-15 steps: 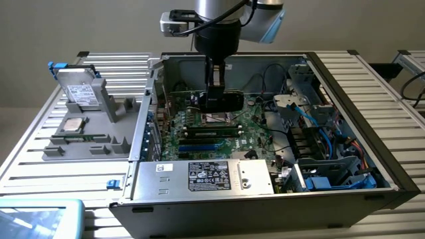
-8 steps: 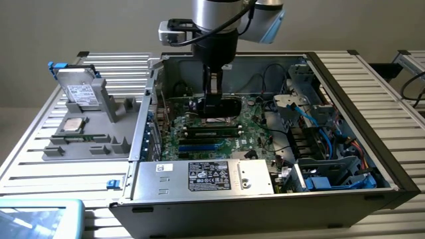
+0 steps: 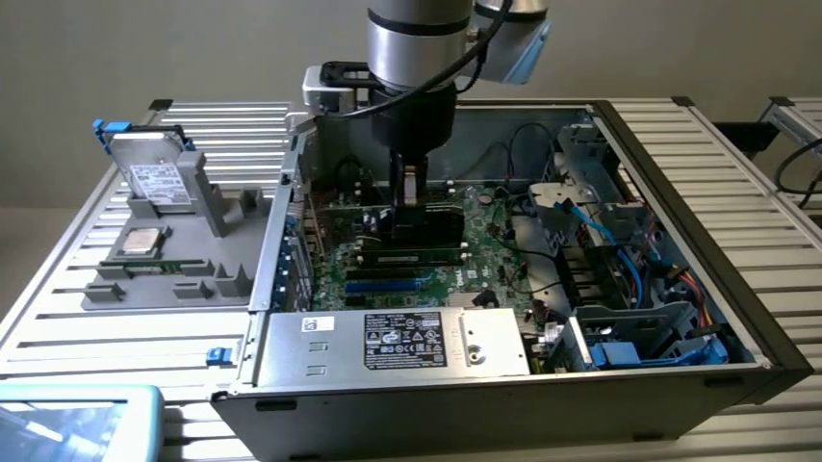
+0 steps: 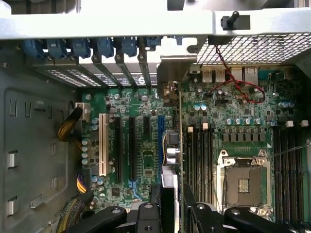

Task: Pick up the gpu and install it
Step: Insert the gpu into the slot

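Even light is coming from overhead in the exterior view, leaving the slatted aluminium table [image 3: 719,144] pale while the inside of the computer case [image 3: 449,423] is sitting in dimmer shade. The arm [image 3: 414,58] is carrying a bright streak down its metal sleeve and shadowing the motherboard [image 3: 495,245] below. In the wrist view the case's upper rail [image 4: 121,24] is glaring almost white (surface detail is washing out), the grey side panel [image 4: 34,145] is lying in gloom, and the gripper [image 4: 167,216], clamped on the gpu [image 4: 170,148], is showing as a dark silhouette.
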{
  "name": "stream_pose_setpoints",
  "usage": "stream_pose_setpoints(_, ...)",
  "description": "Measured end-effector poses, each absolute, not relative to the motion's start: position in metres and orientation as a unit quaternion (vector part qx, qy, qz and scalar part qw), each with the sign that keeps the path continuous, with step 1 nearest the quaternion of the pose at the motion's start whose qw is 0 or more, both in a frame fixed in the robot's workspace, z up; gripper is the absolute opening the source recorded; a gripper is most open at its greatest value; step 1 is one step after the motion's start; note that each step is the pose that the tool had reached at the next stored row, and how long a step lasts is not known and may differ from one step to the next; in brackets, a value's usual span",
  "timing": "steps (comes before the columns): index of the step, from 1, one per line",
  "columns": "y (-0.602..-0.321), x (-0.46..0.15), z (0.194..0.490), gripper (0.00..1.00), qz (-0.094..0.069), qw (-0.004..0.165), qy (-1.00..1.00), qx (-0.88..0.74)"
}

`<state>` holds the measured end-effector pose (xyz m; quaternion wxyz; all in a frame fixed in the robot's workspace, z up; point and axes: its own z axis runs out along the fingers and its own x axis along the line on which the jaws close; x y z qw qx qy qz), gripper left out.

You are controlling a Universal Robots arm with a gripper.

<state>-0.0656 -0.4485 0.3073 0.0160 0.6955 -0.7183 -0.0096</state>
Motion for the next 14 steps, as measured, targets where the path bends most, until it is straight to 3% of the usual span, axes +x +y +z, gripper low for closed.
stream_pose_setpoints(14,-0.457,-0.067,0.285,0.28,-0.012,0.018,-0.719,0.695)
